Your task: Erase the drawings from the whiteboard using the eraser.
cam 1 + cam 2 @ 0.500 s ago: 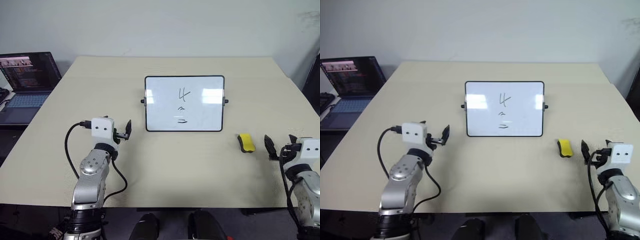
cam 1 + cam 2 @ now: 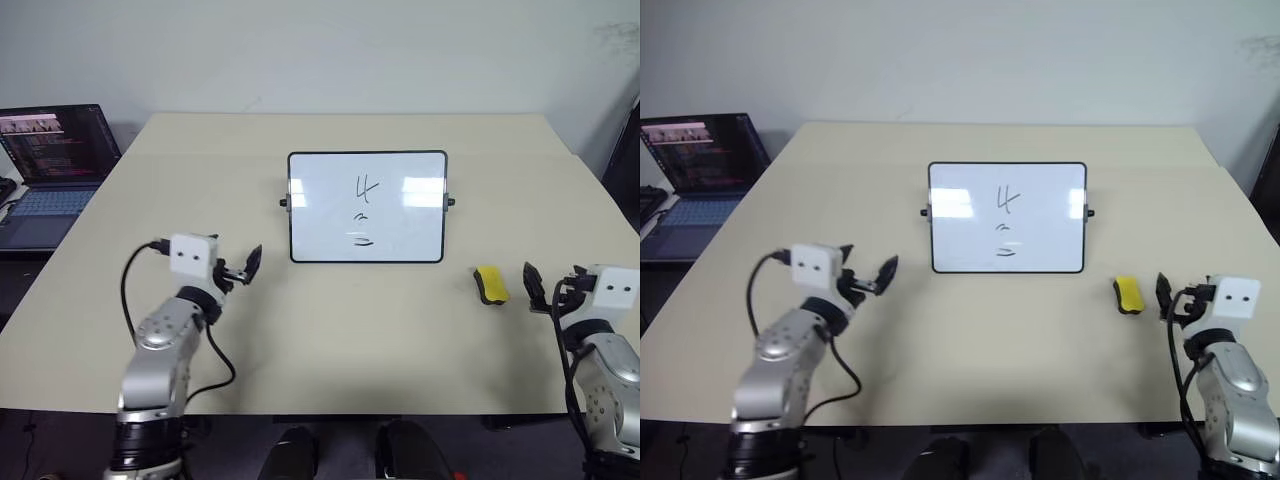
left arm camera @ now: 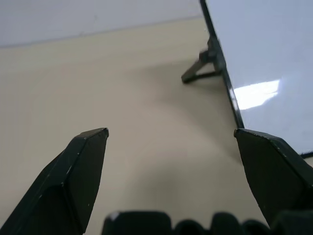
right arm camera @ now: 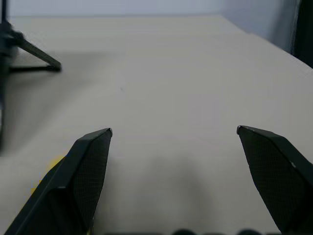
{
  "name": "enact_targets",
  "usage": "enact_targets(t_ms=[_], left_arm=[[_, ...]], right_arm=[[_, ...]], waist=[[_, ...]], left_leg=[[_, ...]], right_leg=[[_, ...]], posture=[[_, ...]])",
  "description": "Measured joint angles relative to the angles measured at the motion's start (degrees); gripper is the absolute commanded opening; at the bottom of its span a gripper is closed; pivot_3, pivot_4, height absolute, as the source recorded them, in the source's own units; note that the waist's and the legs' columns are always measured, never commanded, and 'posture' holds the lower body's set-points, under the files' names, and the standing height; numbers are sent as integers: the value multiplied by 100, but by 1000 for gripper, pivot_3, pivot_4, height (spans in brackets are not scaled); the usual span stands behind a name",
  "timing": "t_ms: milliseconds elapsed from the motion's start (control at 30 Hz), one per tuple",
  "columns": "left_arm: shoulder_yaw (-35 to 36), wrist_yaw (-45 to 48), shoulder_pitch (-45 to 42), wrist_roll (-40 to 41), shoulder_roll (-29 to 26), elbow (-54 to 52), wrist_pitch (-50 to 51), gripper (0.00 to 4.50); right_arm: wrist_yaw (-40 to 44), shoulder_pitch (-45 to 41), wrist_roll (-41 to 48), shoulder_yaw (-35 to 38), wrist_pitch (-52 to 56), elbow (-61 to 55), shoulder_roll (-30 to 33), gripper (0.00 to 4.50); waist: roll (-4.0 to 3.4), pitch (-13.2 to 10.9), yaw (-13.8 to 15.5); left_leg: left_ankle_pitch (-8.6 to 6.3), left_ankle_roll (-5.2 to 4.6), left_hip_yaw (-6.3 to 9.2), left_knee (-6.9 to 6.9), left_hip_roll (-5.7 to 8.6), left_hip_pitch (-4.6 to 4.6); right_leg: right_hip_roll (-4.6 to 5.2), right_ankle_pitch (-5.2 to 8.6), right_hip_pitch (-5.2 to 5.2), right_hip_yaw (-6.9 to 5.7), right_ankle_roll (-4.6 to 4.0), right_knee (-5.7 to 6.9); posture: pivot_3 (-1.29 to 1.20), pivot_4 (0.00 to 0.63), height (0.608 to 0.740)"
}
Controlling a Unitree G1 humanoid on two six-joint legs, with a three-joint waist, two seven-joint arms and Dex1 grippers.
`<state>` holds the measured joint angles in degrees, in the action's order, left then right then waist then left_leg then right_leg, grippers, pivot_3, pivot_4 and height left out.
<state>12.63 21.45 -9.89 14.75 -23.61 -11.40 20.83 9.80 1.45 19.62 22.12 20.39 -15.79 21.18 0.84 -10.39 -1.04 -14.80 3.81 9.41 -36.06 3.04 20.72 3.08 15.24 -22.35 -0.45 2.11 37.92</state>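
- Whiteboard (image 2: 367, 207) standing propped near the middle of the frame on the beige table (image 2: 350, 330), black-framed, with a small knob on each short side.
- Drawings (image 2: 367, 211) down the centre of the white face: a "4"-like figure on top, a short curve under it, short dashes lowest; all there, unwiped.
- Bright glare patches on the left and right parts of the board's face.
- Eraser (image 2: 490, 284) lying flat on the table at lower right of the board, clear of its frame; yellow top up, a dark edge along its underside.
- Right gripper (image 2: 548, 290) at the right edge of the frame, just beside the eraser, not touching it; fingers spread wide in the right wrist view, bare table between them, nothing held.
- A yellow smear beside one right finger (image 4: 80, 176) in the right wrist view, probably the eraser, too blurred to be sure.
- Left gripper (image 2: 245, 267) at lower left of the board, near its bottom corner but apart from it; fingers wide apart, nothing between them.
- Board's frame edge and one leg of its stand (image 3: 198, 71) ahead of the left gripper in the left wrist view.
- Laptop (image 2: 50, 170) open at the far upper left of the frame, off the table's edge, screen lit.
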Motion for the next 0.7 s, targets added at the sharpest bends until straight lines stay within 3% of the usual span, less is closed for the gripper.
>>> enact_targets(t_ms=[167, 367, 500, 700], left_arm=[[-8, 1389, -469, 898, -968, -195, 611, 4500], [-912, 3374, -1411, 1439, -2082, -289, 1155, 4500], [-1617, 4231, -1594, 1530, -2212, -523, 1226, 4500], [-2016, 4427, -1996, 1175, -1949, -168, 823, 4500]], right_arm=[[-183, 44, 215, -314, 836, -886, -163, 4472], [-412, 158, 944, -124, 2037, -2009, -114, 4472], [-575, 116, 1256, -85, 2875, -2010, -77, 4472], [-786, -730, 1265, -108, 3462, -1531, 137, 4472]], waist=[[0, -4, 24], [-3, -4, 47], [-8, -8, 4], [-12, -15, -68]], left_leg=[[0, -2, -2, -1, -17, 10], [-10, -13, -9, 8, -29, 7], [-12, -17, -16, 8, -32, 8], [-12, -17, -23, 5, -47, 5]], right_leg=[[-7, -1, -2, -3, 3, -12], [-18, 2, -2, -2, 0, -22], [-18, 1, -4, 3, -2, -22], [-38, 1, -6, 7, -3, -19]], posture=[[0, 150, 740], [0, 150, 740], [0, 150, 740], [0, 150, 740]])
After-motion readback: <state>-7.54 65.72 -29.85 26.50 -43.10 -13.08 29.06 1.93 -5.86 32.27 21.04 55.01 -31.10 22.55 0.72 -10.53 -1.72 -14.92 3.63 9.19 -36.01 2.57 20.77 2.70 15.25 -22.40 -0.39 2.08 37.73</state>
